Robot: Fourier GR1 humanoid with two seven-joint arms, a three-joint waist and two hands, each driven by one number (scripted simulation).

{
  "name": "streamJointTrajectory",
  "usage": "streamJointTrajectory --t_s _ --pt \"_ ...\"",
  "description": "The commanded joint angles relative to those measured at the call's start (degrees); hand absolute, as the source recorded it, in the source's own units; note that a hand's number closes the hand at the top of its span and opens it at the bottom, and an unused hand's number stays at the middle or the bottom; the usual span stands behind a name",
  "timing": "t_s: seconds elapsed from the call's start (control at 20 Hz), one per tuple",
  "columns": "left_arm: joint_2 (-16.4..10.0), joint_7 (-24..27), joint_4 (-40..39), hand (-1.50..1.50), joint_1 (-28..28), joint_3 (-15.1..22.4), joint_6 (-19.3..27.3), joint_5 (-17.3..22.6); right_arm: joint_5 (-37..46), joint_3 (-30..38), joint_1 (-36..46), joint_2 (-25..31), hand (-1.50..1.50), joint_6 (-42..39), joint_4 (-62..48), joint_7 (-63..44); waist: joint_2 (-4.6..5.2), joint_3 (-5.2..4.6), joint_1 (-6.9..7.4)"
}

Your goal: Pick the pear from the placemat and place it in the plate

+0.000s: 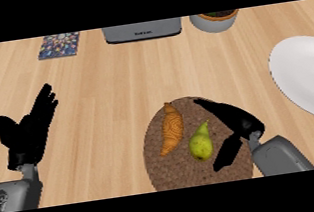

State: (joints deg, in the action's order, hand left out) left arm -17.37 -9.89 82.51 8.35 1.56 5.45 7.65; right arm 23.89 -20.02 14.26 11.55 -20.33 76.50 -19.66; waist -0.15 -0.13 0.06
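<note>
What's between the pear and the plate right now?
In the head view, the right robot hand lies between the pear and the plate, over the placemat. Past it there is only bare counter.

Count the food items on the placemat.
2: on the placemat, an orange vegetable at left and the pear just right of it, beside the right hand, which covers part and might hide more.

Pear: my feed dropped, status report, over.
Left robot hand open, idle. Right robot hand open, right of pear. Pear on placemat, ungrasped. Sweet potato at pear's left, not toward plate.
</note>
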Motion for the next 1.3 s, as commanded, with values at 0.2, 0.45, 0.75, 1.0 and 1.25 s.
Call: streamJointTrajectory --t_s 0.2,0.45,0.75,1.0,1.25 --pt "3.1 -1.2 2.0 0.0 -1.0 -0.7 -0.4 -2.9 6.6 -0.6 -1.8 -3.5 -1.5 0.8 -4.3 3.4 0.12 0.14 0.1" --pt "2.5 2.3 -4.5 0.0 2.1 -4.0 -2.9 -2.2 6.1 0.5 2.8 -4.0 -1.5 -5.6 -5.7 1.2 0.18 0.12 -0.05" --pt "3.5 1.7 -1.5 0.0 -0.7 -2.8 -2.9 -3.1 7.3 -1.8 0.5 -2.4 1.5 -6.6 -4.4 9.9 0.12 0.13 -0.02" --pt "3.6 -0.5 1.2 0.0 -1.2 -3.3 -2.7 -3.2 8.0 -0.5 -0.4 -5.9 1.5 -3.0 -6.1 10.2 0.12 0.14 0.11" --pt "4.5 1.1 -0.1 0.0 -1.2 -3.2 -2.4 -4.5 14.0 -2.9 -5.2 2.9 1.5 -0.6 2.7 18.6 0.05 0.13 -0.21"
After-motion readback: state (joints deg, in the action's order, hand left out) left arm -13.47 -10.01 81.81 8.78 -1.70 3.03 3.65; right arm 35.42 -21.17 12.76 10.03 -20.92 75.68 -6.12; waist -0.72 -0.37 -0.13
